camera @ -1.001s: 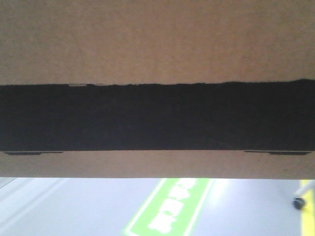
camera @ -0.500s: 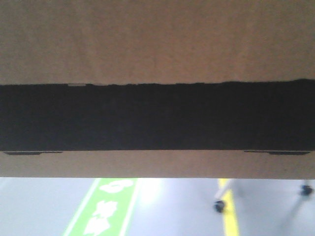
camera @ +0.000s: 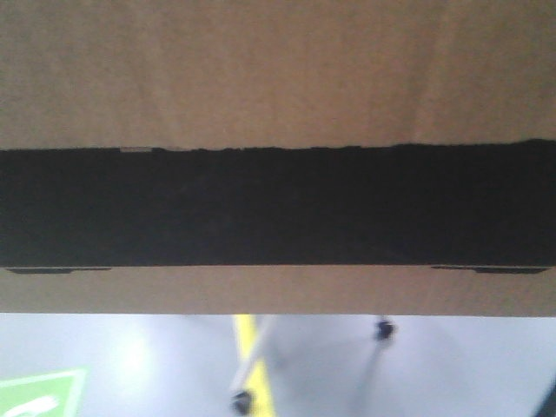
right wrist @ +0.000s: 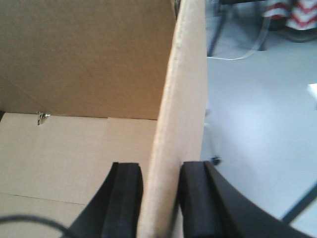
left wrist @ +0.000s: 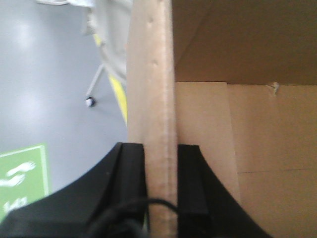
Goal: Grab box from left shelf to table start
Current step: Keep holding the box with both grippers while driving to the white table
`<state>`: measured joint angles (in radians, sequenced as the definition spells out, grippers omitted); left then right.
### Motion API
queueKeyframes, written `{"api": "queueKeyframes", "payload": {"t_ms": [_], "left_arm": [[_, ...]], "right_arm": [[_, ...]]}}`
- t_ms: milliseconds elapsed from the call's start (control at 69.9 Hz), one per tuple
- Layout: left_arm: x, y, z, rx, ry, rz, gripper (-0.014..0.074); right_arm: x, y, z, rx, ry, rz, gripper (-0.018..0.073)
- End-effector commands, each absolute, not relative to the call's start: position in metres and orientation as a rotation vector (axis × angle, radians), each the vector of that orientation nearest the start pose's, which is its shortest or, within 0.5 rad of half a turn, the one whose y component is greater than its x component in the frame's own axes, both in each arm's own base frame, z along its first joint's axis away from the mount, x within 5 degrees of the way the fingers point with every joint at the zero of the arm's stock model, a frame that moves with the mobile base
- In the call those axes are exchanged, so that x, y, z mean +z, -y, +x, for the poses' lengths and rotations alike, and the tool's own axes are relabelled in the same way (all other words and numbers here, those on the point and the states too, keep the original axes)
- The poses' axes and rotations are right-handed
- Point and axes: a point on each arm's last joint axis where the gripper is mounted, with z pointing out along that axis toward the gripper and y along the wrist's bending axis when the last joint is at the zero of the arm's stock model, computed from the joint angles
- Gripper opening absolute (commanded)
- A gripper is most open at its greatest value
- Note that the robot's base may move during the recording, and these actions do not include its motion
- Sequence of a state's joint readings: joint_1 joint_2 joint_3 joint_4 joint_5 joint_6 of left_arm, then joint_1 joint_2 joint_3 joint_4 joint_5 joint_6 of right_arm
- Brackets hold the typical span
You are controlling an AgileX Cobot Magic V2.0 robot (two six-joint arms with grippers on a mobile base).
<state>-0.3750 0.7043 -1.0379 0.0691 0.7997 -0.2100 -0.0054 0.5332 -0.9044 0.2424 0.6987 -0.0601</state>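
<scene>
Box (camera: 278, 78) is held aloft above the floor (camera: 434, 373), close against the front camera. One side wall is pinched by the left claw (left wrist: 161, 163), the opposite wall by the right claw (right wrist: 161, 178).

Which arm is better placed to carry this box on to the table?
Neither alone. The left gripper is clamped on the left wall of the cardboard box, the right gripper on its right wall, each with one finger inside, one outside. Likely a two-arm carry; no table is in view.
</scene>
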Motion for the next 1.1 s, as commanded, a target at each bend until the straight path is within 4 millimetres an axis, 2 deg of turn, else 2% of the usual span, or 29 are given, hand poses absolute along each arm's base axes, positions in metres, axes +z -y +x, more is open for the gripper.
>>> {"api": "queueKeyframes", "payload": {"t_ms": [0,1087], "left_arm": [[0.4488,0.0409,0.1013,-0.429,-1.78,0.154,-0.0104],[0.4488,0.0409,0.1013,-0.429,-1.78,0.154,-0.0104]], "right_arm": [[0.4352,-0.0085,0.0806,0.182,-1.598,0.039,0.0057],[0.4352,-0.0085,0.0806,0.182,-1.598,0.039,0.0057]]}}
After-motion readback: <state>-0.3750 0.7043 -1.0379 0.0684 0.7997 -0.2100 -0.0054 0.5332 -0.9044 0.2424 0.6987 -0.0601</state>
